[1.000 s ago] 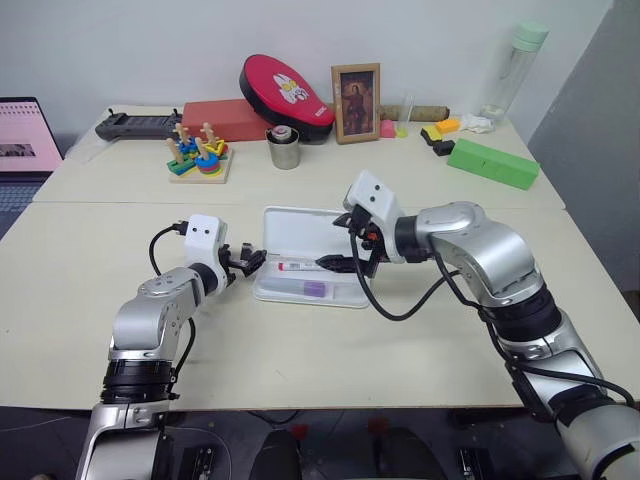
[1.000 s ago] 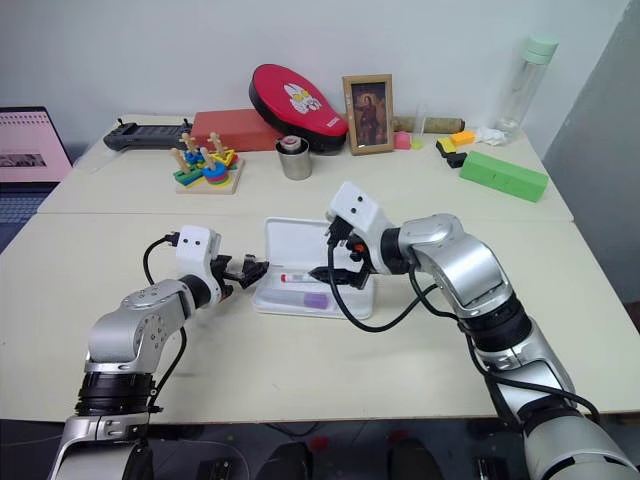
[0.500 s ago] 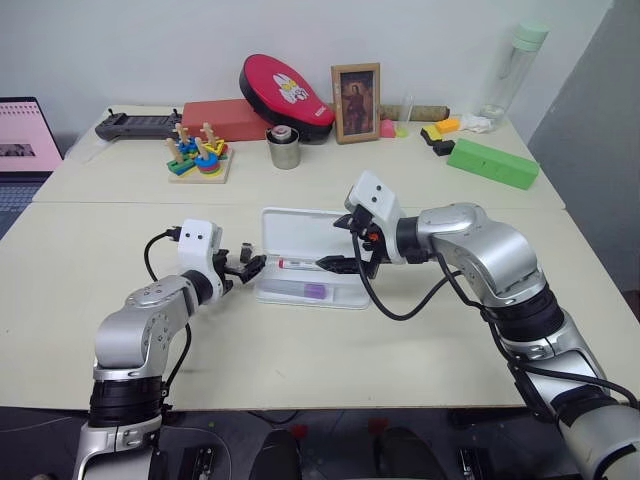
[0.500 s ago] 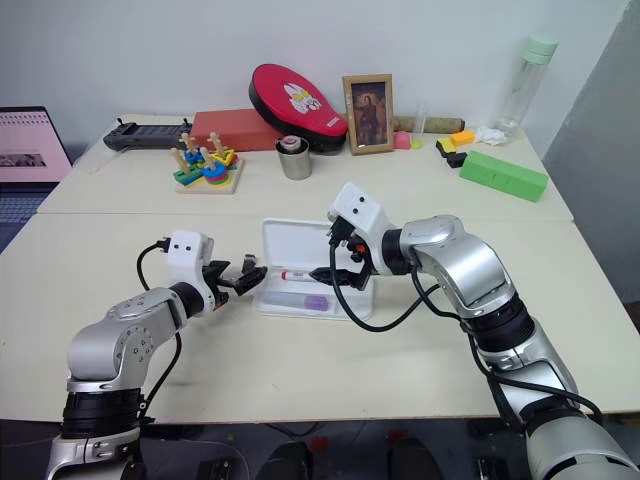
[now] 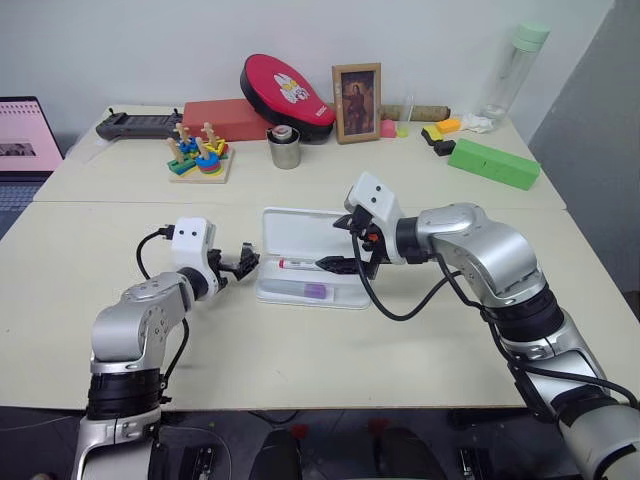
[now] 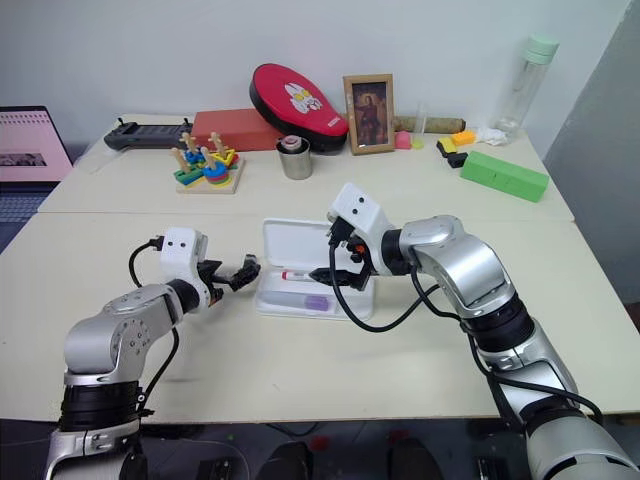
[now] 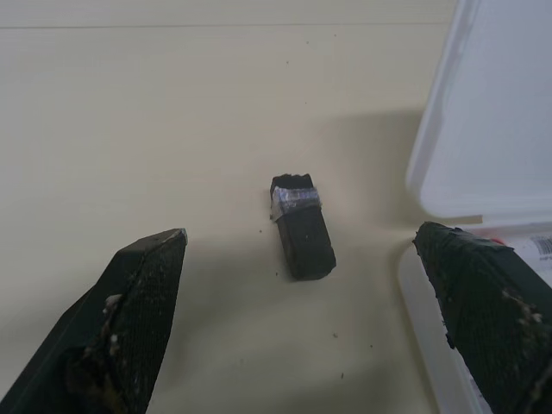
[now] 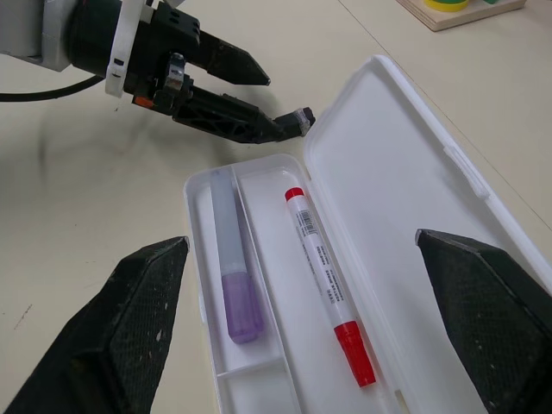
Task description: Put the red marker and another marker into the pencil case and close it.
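The pencil case (image 8: 414,216) is lying open on the table (image 5: 420,330), lid flat behind the tray. In the tray, the red marker (image 8: 328,280) and the purple marker (image 8: 235,267) are lying side by side in separate compartments, long axes running along the case's length. The right gripper (image 5: 338,263) is hovering just above them, fingers spread wide and empty. The left gripper (image 5: 243,263) (also gaping, holding nothing) is sitting just off the case's left end, with a small black object (image 7: 301,227) lying near it
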Available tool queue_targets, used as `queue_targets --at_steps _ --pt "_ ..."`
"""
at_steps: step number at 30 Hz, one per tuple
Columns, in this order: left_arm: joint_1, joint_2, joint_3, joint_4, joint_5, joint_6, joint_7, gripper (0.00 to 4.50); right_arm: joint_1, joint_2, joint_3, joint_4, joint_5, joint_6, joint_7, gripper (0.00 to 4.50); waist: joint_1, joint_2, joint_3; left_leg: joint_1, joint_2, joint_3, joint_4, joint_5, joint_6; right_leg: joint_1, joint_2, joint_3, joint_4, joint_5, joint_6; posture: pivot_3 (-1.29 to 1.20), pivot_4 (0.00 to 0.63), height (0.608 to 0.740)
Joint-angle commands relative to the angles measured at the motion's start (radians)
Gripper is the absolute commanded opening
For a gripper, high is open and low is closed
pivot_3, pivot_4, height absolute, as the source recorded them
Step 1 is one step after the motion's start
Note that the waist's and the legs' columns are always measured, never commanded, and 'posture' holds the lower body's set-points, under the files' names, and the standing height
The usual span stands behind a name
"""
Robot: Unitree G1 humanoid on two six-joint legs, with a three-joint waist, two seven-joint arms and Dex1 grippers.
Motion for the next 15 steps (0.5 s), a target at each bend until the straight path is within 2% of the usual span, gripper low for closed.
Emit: queue_targets --at_steps 1,15 --pt "-0.028 -0.006 -0.002 0.017 0.021 -0.031 0.013 4.50 -0.002 -0.005 -0.023 -0.024 0.011 -0.009 -0.010 4.47 0.000 0.000 0.000 0.000 0.000 0.000 0.000 0.000 0.000 0.000 0.000 0.000 0.000 0.000 0.000 0.00 0.150 0.740" --pt "-0.117 -0.041 -0.059 0.208 0.094 -0.129 0.014 4.50 -0.001 0.002 -0.024 -0.012 0.015 -0.013 -0.022 4.47 0.005 0.000 0.000 0.000 0.000 0.000 0.000 0.000 0.000 0.000 0.000 0.000 0.000 0.000 0.000 0.00 0.150 0.740"
